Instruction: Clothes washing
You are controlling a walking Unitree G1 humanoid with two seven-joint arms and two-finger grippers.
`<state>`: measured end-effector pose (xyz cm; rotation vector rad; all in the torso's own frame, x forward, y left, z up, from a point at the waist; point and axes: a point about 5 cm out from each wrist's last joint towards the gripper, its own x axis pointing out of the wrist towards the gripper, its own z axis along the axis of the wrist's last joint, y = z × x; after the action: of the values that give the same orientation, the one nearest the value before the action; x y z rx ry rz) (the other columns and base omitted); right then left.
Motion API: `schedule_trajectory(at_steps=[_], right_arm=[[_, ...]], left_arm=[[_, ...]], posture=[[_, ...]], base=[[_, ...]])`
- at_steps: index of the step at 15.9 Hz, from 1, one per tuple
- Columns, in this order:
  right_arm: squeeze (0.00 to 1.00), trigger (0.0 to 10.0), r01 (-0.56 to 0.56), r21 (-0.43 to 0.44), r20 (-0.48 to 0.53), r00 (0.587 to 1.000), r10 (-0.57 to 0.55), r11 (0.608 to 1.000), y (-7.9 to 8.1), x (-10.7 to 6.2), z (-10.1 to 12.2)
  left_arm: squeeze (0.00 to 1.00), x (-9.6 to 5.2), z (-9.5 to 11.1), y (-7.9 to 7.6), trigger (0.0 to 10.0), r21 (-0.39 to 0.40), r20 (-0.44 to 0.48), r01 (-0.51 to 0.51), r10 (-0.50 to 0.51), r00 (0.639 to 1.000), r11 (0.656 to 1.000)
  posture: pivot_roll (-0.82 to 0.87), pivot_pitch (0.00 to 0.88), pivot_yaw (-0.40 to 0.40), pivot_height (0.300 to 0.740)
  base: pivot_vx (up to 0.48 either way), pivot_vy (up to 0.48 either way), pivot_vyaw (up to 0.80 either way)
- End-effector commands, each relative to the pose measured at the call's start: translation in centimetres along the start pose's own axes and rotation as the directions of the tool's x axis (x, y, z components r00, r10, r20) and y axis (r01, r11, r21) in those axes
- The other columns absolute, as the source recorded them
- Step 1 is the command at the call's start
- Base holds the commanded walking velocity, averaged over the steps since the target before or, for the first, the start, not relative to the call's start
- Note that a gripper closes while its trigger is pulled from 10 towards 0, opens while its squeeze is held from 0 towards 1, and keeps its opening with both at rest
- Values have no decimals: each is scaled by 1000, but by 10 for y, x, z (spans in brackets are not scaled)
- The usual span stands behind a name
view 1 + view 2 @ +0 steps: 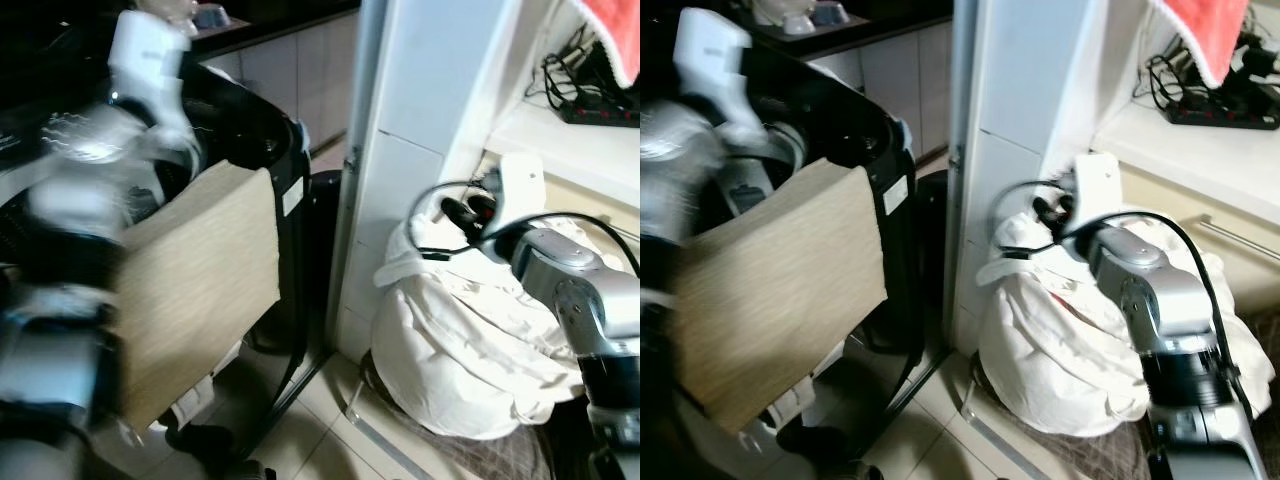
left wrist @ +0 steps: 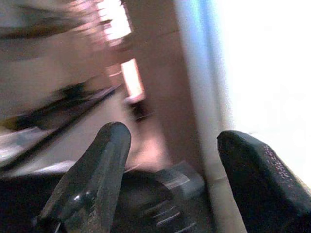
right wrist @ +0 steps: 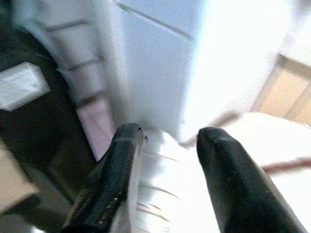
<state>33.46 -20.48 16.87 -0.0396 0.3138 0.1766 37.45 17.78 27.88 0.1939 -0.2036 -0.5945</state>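
Tiled floor [image 1: 330,420], right end effector [image 3: 165,141] over white laundry [image 1: 470,340].

white tiled pillar [image 1: 420,130], upright, centre. white shelf [image 1: 570,140] beside it, bearing a black power strip [image 1: 600,112] with tangled black cables [image 1: 570,65]. red cloth [image 1: 620,35] hanging above the strip. pale floor tiles [image 1: 330,440] below. dark countertop [image 1: 270,25] behind, with pale cabinet doors [image 1: 290,70] beneath.
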Motion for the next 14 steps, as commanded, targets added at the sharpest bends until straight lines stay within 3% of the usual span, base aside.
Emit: schedule_trajectory(at_steps=[1,2,4,6,8,9,12,13,14], right_arm=[[1000,10000,38,-48,-17,999,-39,998,-11,7,-4],[1000,10000,90,-88,-70,993,-96,992,-24,15,-17],[1000,10000,120,-95,-111,985,-131,988,-36,20,-28],[1000,10000,176,-120,-178,964,-195,977,-57,23,-40],[1000,10000,161,-155,-234,953,-195,975,-63,24,-46],[1000,10000,126,-207,-279,943,-182,970,-67,24,-53],[1000,10000,119,-267,-308,930,-202,956,-71,24,-65],[137,10000,128,-289,-315,923,-220,949,-73,23,-69],[0,10000,139,-323,-322,914,-247,936,-76,21,-74]], left_arm=[[0,2,0,-15,10000,-59,13,57,-56,998,997],[0,6,-7,-37,10000,-83,17,106,-105,994,991],[0,6,-15,-56,10000,-75,-1,142,-143,990,987],[0,-6,-28,-90,10000,-125,-33,224,-230,973,967],[0,-16,-34,-104,10000,-132,-72,290,-301,951,948],[0,-26,-40,-118,10000,-129,-105,366,-380,919,922],[0,-34,-44,-132,10000,-91,-126,378,-387,913,921],[0,-35,-44,-133,10000,-84,-128,372,-380,916,925],[0,-37,-44,-134,10000,-73,-129,361,-367,921,930]], posture=[[-47,0,29,740],[-44,0,27,740],[-39,3,26,740],[-36,11,25,740],[-35,19,28,740],[-32,27,30,740],[-1,52,30,740],[-1,52,30,740],[18,68,33,740]], base=[[0,0,0],[0,0,0],[0,0,0],[0,0,0],[0,0,0],[0,0,0],[0,0,0],[0,0,0],[0,0,0]])
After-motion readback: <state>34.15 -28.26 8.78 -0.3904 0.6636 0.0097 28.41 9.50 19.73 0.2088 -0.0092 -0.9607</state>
